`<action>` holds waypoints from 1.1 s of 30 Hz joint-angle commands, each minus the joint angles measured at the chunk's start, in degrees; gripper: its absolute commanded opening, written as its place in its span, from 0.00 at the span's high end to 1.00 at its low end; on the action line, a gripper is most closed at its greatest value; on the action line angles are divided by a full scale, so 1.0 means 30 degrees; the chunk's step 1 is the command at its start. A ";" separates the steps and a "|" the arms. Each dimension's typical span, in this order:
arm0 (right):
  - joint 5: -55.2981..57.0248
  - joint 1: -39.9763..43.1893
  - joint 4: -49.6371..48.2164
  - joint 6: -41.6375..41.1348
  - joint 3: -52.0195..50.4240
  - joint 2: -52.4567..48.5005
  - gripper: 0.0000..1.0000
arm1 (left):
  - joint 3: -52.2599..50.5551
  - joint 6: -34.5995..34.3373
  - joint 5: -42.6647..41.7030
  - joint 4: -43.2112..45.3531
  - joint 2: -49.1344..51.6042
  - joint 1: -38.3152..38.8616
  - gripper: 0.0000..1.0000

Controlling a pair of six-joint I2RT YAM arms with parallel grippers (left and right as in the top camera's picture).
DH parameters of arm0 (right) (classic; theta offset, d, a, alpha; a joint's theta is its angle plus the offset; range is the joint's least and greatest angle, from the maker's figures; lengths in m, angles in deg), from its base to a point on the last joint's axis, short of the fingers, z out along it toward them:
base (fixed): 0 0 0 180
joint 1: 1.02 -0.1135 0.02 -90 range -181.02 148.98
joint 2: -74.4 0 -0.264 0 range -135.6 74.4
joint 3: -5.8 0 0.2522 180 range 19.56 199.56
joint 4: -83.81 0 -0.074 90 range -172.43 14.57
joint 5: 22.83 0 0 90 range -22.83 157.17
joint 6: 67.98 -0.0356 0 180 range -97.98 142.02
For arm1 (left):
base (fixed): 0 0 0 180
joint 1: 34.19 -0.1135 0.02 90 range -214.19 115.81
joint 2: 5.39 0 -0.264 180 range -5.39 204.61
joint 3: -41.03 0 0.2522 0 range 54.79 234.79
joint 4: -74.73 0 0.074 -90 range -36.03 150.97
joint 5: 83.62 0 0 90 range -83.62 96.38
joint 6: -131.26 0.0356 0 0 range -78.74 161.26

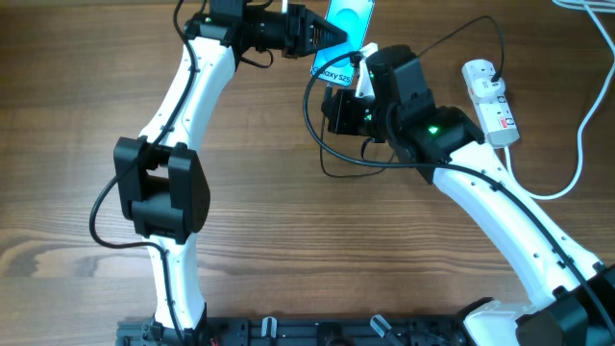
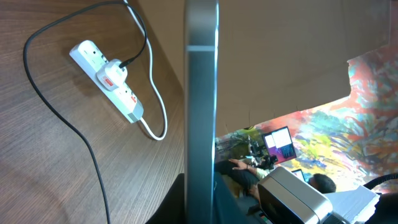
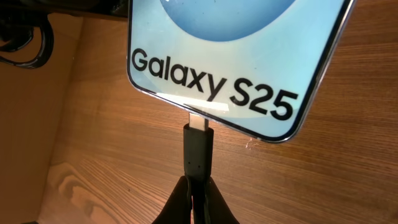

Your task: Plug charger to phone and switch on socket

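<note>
left gripper (image 1: 330,35) clamped on the phone (image 1: 351,19), holding it up off the table (image 1: 77,115), top centre. right gripper (image 3: 198,190) pinches the charger (image 3: 198,149) connector, tip at the phone's bottom port, some metal showing. socket (image 1: 492,101) lies far right, plug in.
</note>
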 commanded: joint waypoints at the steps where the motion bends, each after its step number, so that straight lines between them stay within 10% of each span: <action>1: 0.1392 0.0175 -0.0138 -0.0138 0.0109 -0.0197 0.96 | 0.0160 -0.0124 -0.0896 -0.0073 -0.1027 0.0007 0.96; 33: 0.2033 0.0430 -0.0299 -0.0102 0.0109 -0.0189 0.96 | 0.0160 0.2339 -0.0401 -0.2076 -0.1027 0.0539 0.96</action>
